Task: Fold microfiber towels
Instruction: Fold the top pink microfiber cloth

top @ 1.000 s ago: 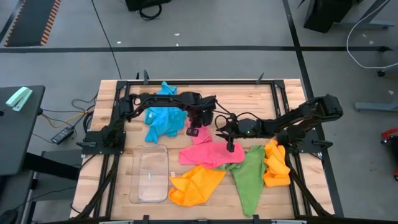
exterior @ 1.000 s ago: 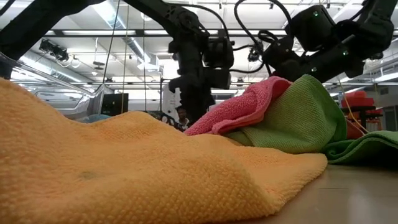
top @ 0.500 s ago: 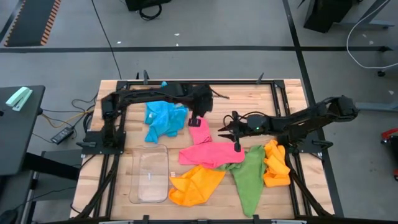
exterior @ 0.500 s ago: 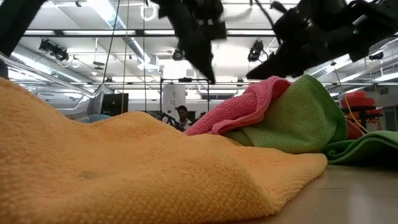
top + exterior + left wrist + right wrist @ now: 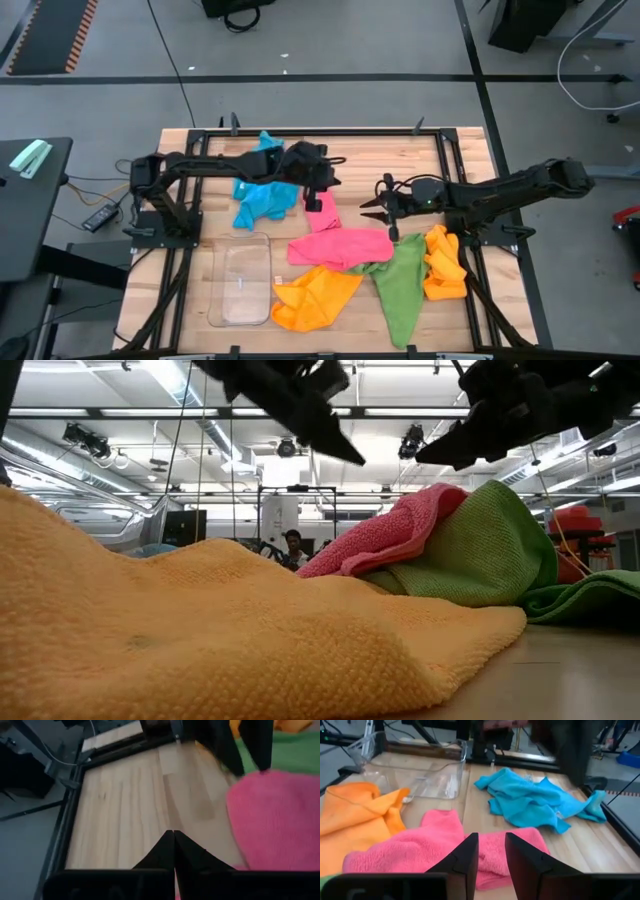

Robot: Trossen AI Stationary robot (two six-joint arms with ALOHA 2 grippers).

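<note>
Several microfiber towels lie loose on the wooden table. A pink one (image 5: 338,244) is in the middle, with a blue one (image 5: 262,194) behind it to the left. An orange one (image 5: 314,298) and a green one (image 5: 400,282) lie near the front, and a second orange one (image 5: 445,262) at the right. My left gripper (image 5: 318,192) hangs shut and empty above the pink towel's far end (image 5: 275,820). My right gripper (image 5: 372,208) hovers to the right of it, over bare wood just behind the pink towel's right part. Its fingers (image 5: 465,860) stand slightly apart with nothing between them.
A clear plastic tray (image 5: 242,282) stands at the front left, beside the orange towel. Black frame rails (image 5: 330,131) run along the table's edges. Bare wood (image 5: 130,805) shows between the pink towel and the far rail. A person (image 5: 293,544) shows far off in the room.
My left gripper has risen off the pink towel's far end and tipped from pointing down about halfway to level. Its elbow has swung back toward the table's left edge. My right gripper has also risen and drawn back a little toward the right edge. The towels lie as before.
</note>
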